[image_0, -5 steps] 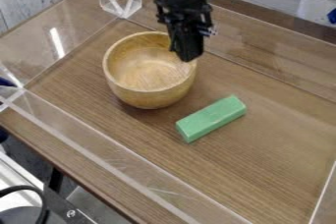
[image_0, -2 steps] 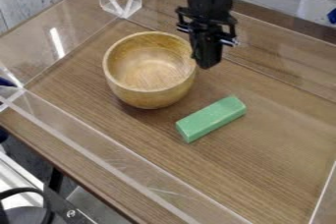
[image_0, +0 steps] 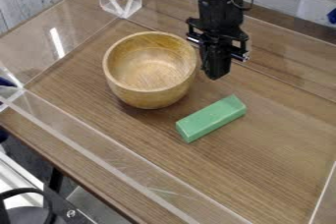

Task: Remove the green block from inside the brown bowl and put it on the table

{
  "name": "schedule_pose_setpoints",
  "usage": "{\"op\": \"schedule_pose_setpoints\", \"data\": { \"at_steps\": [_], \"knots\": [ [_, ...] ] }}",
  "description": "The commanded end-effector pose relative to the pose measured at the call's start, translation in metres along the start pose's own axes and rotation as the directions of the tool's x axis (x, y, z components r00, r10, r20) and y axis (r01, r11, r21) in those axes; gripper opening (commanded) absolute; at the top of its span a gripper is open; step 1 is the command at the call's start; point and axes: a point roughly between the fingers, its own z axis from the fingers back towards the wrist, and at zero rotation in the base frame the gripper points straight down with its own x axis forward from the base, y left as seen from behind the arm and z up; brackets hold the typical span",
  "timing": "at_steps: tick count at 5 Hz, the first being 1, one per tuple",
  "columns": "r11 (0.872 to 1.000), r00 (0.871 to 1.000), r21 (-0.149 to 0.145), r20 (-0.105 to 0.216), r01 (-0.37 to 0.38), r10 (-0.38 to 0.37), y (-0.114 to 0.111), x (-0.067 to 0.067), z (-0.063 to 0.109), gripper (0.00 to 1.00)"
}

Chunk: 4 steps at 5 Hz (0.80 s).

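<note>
In the camera view, take the brown bowl as the landmark. The green block lies on the table outside it, near the side of the rim towards the lower right of the view, flat and apart from the wood. The pincer is just beside the bowl's right-hand rim, above the block in the view; its tips are together, and nothing shows between them. Whether they touch the rim or the tabletop, I cannot tell.

By the look of it the task is met, so the risk lies in leaving. If the arm swings back towards the bowl, the closed tips could catch the thick rim and shove or tip it. If it sweeps low towards the block, it could knock it against the bowl or turn it. Opening the pincer this close to the bowl could press one finger into the wall. Rising straight up first, beside the bowl, would avoid most of this.
</note>
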Motion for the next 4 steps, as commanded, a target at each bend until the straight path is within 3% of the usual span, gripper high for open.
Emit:
{"op": "schedule_pose_setpoints", "data": {
  "at_steps": [1, 2, 4],
  "knots": [
    [1.0, 0.999, 0.025, 0.047, -0.012, 0.011, 0.005, 0.011, 0.007, 0.0],
    [0.999, 0.998, 0.03, 0.053, -0.029, 0.027, 0.007, 0.016, 0.001, 0.0],
    [0.998, 0.999, 0.054, 0.028, -0.041, 0.04, 0.014, 0.019, -0.01, 0.0]
  ]
}}
